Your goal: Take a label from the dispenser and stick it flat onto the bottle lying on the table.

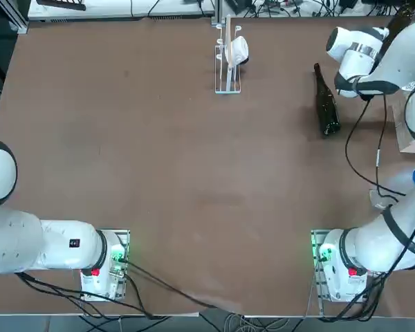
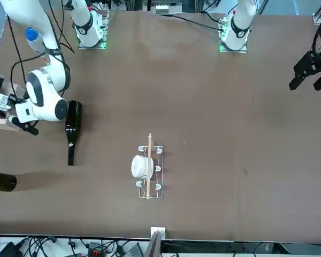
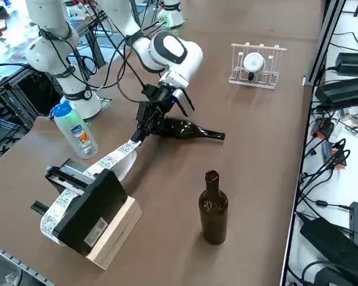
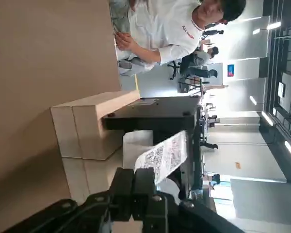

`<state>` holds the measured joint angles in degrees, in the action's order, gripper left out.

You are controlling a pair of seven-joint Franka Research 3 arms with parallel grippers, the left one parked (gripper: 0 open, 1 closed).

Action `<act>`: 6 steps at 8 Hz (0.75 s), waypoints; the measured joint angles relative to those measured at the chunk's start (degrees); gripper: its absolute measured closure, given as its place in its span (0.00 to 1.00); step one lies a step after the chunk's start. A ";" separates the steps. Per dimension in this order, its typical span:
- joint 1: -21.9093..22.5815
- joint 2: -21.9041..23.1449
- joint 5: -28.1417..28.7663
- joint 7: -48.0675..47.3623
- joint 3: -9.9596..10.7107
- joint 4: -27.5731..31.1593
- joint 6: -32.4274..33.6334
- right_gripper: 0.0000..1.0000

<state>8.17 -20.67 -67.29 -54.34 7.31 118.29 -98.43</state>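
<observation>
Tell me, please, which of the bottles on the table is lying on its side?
The dark glass bottle beside the right gripper; the brown bottle and the blue-capped plastic bottle both stand upright.

Glossy dark glass bottle (image 3: 182, 128), matt brown table (image 3: 256, 143), paper label (image 3: 116, 157), pale wooden block (image 3: 114, 234).

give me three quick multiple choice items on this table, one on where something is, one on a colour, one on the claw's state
1. The lying dark bottle is:
A. beside the right claw
B. inside the clear rack
C. on the dispenser

2. The clear plastic bottle's cap is:
A. red
B. blue
C. black

3. The right claw is:
A. wide open, empty
B. shut on the label
C. shut on the bottle's neck

Answers: 1 A, the bottle lies on the table next to the claw. 2 B, the side view shows a blue cap. 3 B, the wrist view shows the fingers pinching the printed label.
</observation>
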 joint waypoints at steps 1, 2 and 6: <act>-0.16 -0.49 0.02 -0.53 0.05 0.00 -0.53 0.99; -0.45 -0.74 0.25 -0.97 0.07 0.00 -1.35 0.99; -0.85 -1.24 1.62 -1.89 0.16 0.02 -4.46 0.99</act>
<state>7.32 -21.92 -65.67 -56.23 7.48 118.31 -102.89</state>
